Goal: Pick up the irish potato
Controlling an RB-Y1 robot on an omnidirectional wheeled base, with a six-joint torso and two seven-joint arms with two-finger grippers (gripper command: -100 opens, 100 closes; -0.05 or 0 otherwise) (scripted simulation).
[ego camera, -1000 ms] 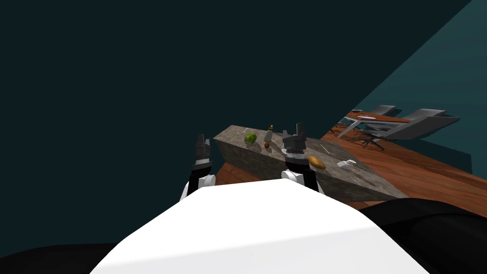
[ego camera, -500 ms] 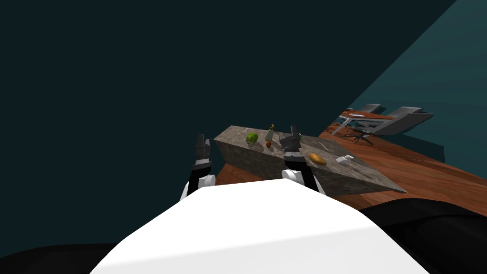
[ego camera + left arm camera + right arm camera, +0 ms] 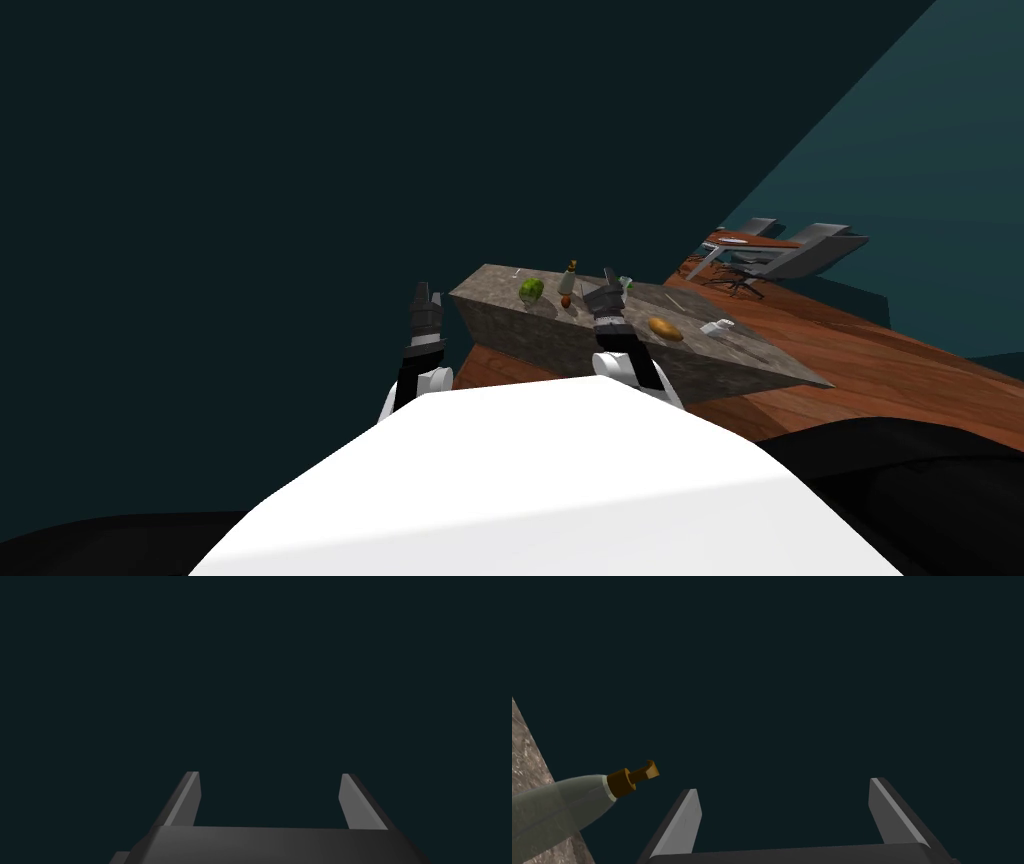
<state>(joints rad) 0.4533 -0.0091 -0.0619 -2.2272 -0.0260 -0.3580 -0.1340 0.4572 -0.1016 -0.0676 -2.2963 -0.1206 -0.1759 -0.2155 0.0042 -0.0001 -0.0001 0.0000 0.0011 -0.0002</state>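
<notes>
Right tool [image 3: 784, 784] has turned over the tabletop [image 3: 740, 350] near the potato [image 3: 665, 328], spread so it can fit; left tool [image 3: 269, 773] waits, spread.

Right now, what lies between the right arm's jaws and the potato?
Nothing: in the head view, only bare stone counter separates the open jaws from the tan potato.

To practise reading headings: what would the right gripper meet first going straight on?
Probably the dark teal wall, ahead of the right gripper; the bottle lies beside that line. Depth unclear.
</notes>
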